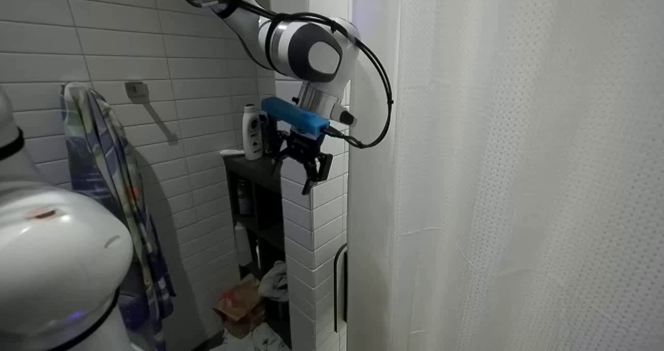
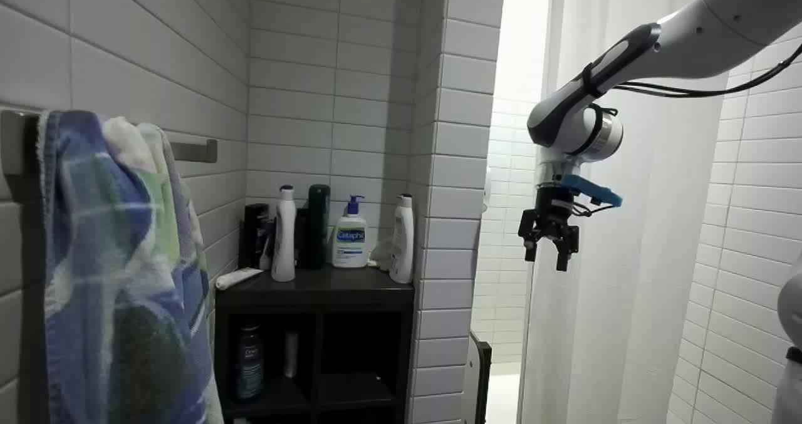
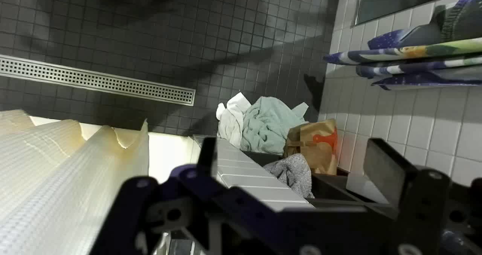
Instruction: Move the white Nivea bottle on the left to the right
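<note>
The white Nivea bottle (image 2: 284, 233) stands upright at the left front of a dark shelf top (image 2: 326, 278); its brand cannot be read. It appears in both exterior views, where a white bottle (image 1: 252, 132) shows a dark oval mark. My gripper (image 2: 546, 256) hangs in the air right of the shelf and the tiled pillar, pointing down, well apart from the bottle. Its jaws are spread wide with nothing between them, as the gripper (image 3: 297, 157) in the wrist view confirms. No bottle on the shelf top can be made out in the wrist view.
A similar white bottle (image 2: 402, 239) stands at the shelf's right end, beside the tiled pillar (image 2: 456, 180). Between them are a Cetaphil pump bottle (image 2: 350, 242) and a dark green bottle (image 2: 317, 227). A white tube (image 2: 238, 278) lies at left. The shower curtain (image 2: 620, 324) hangs behind my gripper.
</note>
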`<action>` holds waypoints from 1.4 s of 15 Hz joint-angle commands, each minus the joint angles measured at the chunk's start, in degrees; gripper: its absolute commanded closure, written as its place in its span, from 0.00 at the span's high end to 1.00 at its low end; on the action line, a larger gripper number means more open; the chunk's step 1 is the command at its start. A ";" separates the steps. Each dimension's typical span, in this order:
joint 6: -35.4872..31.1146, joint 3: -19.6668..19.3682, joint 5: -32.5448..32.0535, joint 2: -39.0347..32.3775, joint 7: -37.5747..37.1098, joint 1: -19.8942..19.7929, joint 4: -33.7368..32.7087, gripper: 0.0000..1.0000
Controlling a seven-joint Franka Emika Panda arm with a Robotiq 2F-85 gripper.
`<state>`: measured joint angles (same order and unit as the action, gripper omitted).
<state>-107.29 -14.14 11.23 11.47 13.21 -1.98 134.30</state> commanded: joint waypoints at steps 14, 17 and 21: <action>1.59 4.12 0.40 1.59 -0.28 -1.25 1.84 1.00; 1.32 6.31 0.33 2.95 -0.07 -0.42 3.15 1.00; 0.59 9.14 0.78 5.53 0.37 1.16 4.93 1.00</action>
<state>-106.30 -6.61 11.23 13.07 13.18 -1.69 136.85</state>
